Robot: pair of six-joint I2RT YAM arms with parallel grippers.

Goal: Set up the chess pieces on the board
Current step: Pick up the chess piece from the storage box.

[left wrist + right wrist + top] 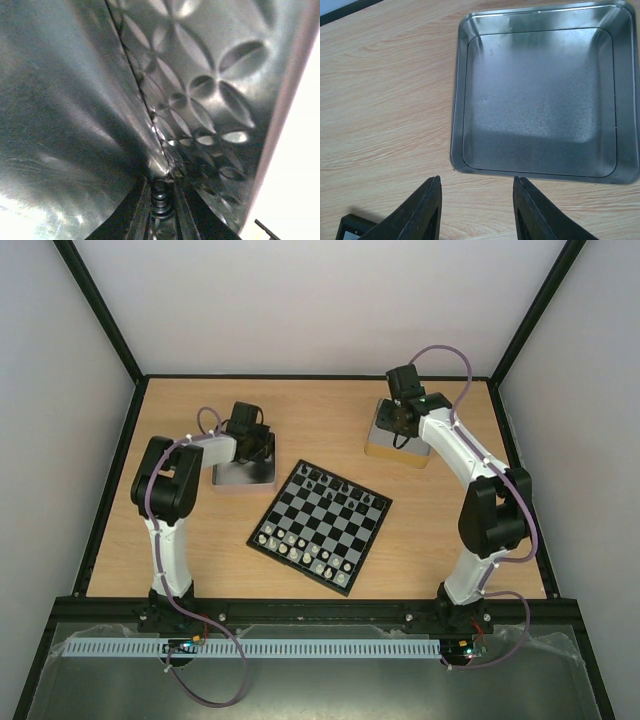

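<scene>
One black chess piece (160,199) sits between my left claw's (252,445) fingers at the bottom centre of the left wrist view. It is right where the patterned wall of the metal tray (225,100) meets its smooth floor. The fingers are narrow and flank the piece closely on both sides, but I cannot tell whether they grip it firmly.

To do this well, I would squeeze squarely across the stem, not the rounded head, so it cannot pop out. I would lift straight up before swinging away, since the tray wall is just beside the fingers and a sideways pull could knock the piece loose.

The board (325,515) lies in the middle of the overhead view. Black pieces stand along its upper edge and pale ones along its lower left edge, so I would lower into an open square in the black rows without brushing neighbours.

My right claw (476,200) is wide with nothing in it, over the surface (385,100) beside another tray (540,100).
</scene>
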